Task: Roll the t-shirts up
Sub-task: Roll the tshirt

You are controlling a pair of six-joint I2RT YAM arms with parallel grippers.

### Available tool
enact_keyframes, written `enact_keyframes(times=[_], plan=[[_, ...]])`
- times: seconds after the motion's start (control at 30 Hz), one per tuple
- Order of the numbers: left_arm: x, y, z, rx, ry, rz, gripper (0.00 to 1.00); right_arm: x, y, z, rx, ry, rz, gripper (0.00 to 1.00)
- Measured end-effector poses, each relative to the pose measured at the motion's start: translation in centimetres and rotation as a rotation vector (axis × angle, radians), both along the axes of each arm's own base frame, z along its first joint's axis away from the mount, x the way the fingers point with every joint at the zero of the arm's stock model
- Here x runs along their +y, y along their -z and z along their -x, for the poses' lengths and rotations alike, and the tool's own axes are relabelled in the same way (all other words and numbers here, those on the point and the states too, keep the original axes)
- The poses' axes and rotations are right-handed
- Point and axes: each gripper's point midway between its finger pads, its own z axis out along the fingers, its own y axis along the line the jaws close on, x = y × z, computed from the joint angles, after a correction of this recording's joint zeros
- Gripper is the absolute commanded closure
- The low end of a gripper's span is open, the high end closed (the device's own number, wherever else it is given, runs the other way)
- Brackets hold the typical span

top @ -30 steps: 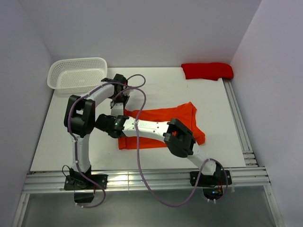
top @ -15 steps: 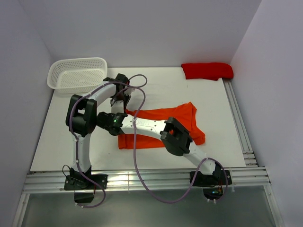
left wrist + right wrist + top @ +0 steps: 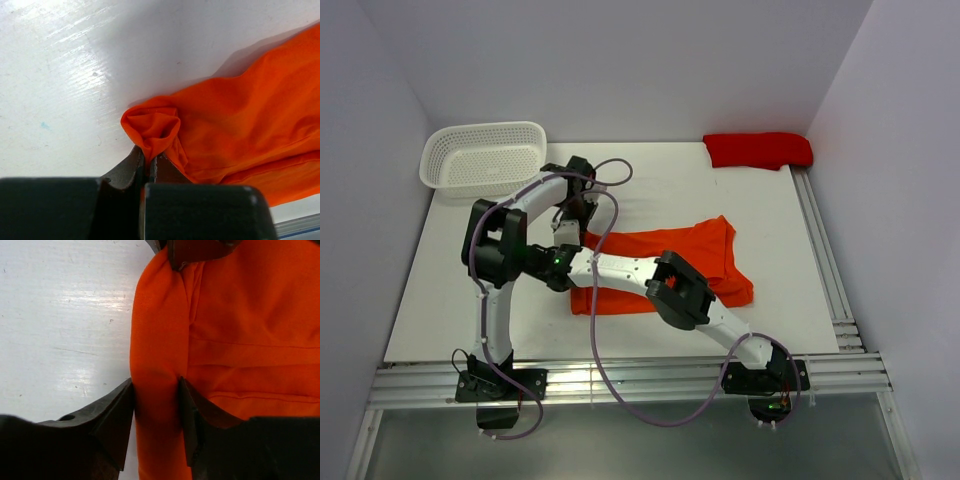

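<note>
Saw left gripper [image 3: 147, 159] clamped on bunched corner of orange t-shirt [image 3: 698, 248], right gripper [image 3: 156, 392] closing on its folded edge. Noted white basket [image 3: 480, 129] well apart from red t-shirt [image 3: 757, 150].

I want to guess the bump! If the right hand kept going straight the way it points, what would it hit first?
The orange t-shirt: its rolled edge sits between the fingers of the right hand. Sliding on along that edge, it would probably meet the left hand, which pinches the shirt just ahead.
</note>
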Motion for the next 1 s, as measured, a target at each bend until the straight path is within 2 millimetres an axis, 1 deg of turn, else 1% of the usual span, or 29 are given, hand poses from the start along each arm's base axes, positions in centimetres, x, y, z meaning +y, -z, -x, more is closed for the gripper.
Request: enact_keyframes(times=[0.07,0.1,0.17,0.2,0.27,0.3,0.4,0.5,0.63,0.67,0.73,0.83,0.87,0.93,1.0], plan=[[-0.1,-0.1,0.0,0.001,0.001,0.000,0.95,0.0,0.0,0.0,0.001,0.000,0.002,0.66],[-0.1,-0.1,0.0,0.002,0.002,0.000,0.91,0.0,0.1,0.0,0.001,0.001,0.000,0.73],[-0.2,0.0,-0.1,0.008,0.004,-0.003,0.85,-0.1,0.3,0.0,-0.003,0.005,-0.001,0.77],[-0.2,0.0,-0.1,0.011,0.004,-0.003,0.77,0.0,0.3,0.0,-0.005,0.006,-0.006,0.80],[-0.3,0.0,-0.1,0.014,0.009,-0.001,0.65,0.0,0.3,0.1,-0.005,0.005,-0.016,0.81],[-0.4,-0.1,-0.2,0.013,0.011,0.003,0.52,0.0,0.3,0.1,-0.005,0.004,-0.027,0.82],[-0.9,-0.5,-0.4,0.009,0.021,0.031,0.35,-0.2,0.3,0.3,0.006,0.002,-0.093,0.83],[-1.6,-1.8,-1.2,-0.006,0.035,0.084,0.31,-0.6,0.3,0.8,0.042,0.002,-0.207,0.83],[-2.6,-5.0,-3.3,-0.065,0.049,0.192,0.30,-0.7,0.2,1.0,0.090,0.007,-0.406,0.83],[-2.5,-5.8,-3.7,-0.080,0.050,0.218,0.30,-0.6,0.2,1.0,0.100,0.010,-0.456,0.83],[-1.9,-7.2,-3.9,-0.097,0.047,0.261,0.30,-0.4,0.2,0.9,0.113,0.011,-0.553,0.83],[-0.5,-8.4,-3.2,-0.110,0.044,0.306,0.29,-0.5,0.2,0.9,0.133,0.023,-0.717,0.83],[0.2,-8.5,-2.6,-0.102,0.041,0.316,0.29,-0.5,0.2,0.9,0.136,0.027,-0.758,0.83],[1.2,-8.0,-1.2,-0.083,0.036,0.335,0.29,-0.6,0.2,0.9,0.149,0.039,-0.869,0.83],[1.7,-6.9,0.4,-0.044,0.036,0.349,0.29,-0.7,0.1,0.9,0.161,0.049,-0.957,0.83]])
